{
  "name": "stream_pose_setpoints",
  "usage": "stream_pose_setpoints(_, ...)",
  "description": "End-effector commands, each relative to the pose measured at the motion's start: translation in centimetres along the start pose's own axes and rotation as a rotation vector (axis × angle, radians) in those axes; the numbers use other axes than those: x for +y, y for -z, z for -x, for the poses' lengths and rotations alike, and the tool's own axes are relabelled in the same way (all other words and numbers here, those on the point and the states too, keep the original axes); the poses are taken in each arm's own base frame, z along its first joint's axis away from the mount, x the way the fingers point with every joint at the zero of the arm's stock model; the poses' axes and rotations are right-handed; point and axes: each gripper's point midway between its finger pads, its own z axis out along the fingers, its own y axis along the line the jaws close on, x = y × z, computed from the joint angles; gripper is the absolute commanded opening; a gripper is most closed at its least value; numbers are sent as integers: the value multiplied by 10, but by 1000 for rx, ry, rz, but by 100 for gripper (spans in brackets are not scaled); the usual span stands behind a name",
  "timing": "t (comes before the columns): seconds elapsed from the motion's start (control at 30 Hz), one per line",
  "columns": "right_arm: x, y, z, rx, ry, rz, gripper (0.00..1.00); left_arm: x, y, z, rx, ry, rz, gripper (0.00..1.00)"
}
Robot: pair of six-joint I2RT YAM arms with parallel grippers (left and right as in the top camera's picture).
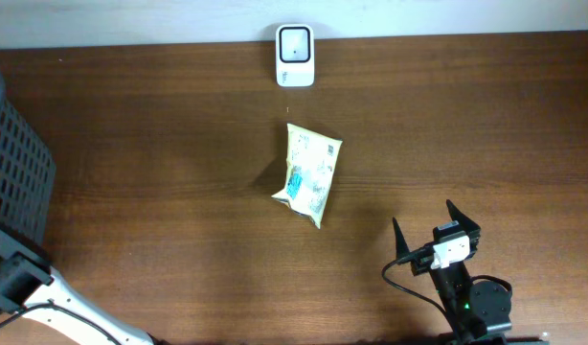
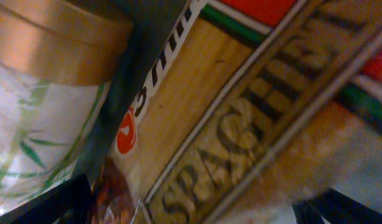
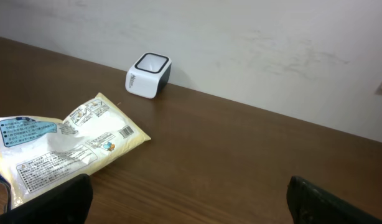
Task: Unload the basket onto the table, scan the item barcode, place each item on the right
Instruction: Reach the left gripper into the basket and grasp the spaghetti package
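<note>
Nothing is in hand yet, so I'd put this just before the grasp, with the left gripper's reach into the basket already made. The packet (image 1: 308, 175) lies flat near the middle of the table (image 1: 160, 144), touched by neither arm. The scanner (image 1: 295, 56) sits well apart from it at the far edge, against the wall (image 3: 253, 37). The right gripper (image 1: 423, 217) hovers at the near side, off to the packet's right, its jaws spread wide with nothing between them. From that arm's own camera the barcode (image 3: 125, 131) shows as a small striped patch on the packet's upper face, at the end nearer the scanner. To my eye the next move calls for the left gripper to close on an item in the basket without covering the barcode. It would then lift it and bring the printed face over the scanner's window. The bag looks thin and limp, so it may sag or slip. As for the room, the table is dark brown wood with a plain pale wall behind it, and a dark mesh basket (image 1: 16, 153) stands at the left end. The left gripper (image 2: 191, 214) is down among groceries there, close against a spaghetti box (image 2: 241, 124) and a round tin (image 2: 48, 74). Its fingers (image 2: 48, 202) sit far apart, holding nothing I can see.
</note>
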Motion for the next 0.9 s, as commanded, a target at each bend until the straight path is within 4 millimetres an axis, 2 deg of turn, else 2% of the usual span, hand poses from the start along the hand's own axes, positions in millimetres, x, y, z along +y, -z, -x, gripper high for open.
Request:
stream_pose_setpoints(0.0, 3, 0, -2, 2, -12, 13, 98, 1, -28, -14, 63, -24, -2, 99)
stream_pose_setpoints(0.07, 3, 0, -2, 2, -12, 13, 98, -1, -31, -15, 68, -24, -11, 74)
stream_pose_setpoints(0.1, 3, 0, -2, 2, -12, 13, 98, -4, -31, -15, 66, -24, -24, 68)
stream_pose_setpoints(0.3, 3, 0, -2, 2, -12, 13, 98, -9, -29, -20, 85, -26, -59, 0)
stream_pose_setpoints(0.43, 3, 0, -2, 2, -12, 13, 98, -12, -14, -16, 65, -22, -92, 0)
stream_pose_setpoints(0.53, 3, 0, -2, 2, -12, 13, 98, -13, 21, 0, -21, -9, -136, 0)
stream_pose_setpoints(0.57, 3, 0, -2, 2, -12, 13, 98, -15, 47, 12, -85, -3, -181, 0)
stream_pose_setpoints(0.63, 3, 0, -2, 2, -12, 13, 98, -19, 83, 24, -170, 0, -239, 0)
stream_pose_setpoints(0.7, 3, 0, -2, 2, -12, 13, 99, -17, 128, 35, -274, 0, -276, 0)
stream_pose_setpoints(0.87, 3, 0, -2, 2, -12, 13, 98, -19, 241, 52, -553, -27, -385, 0)
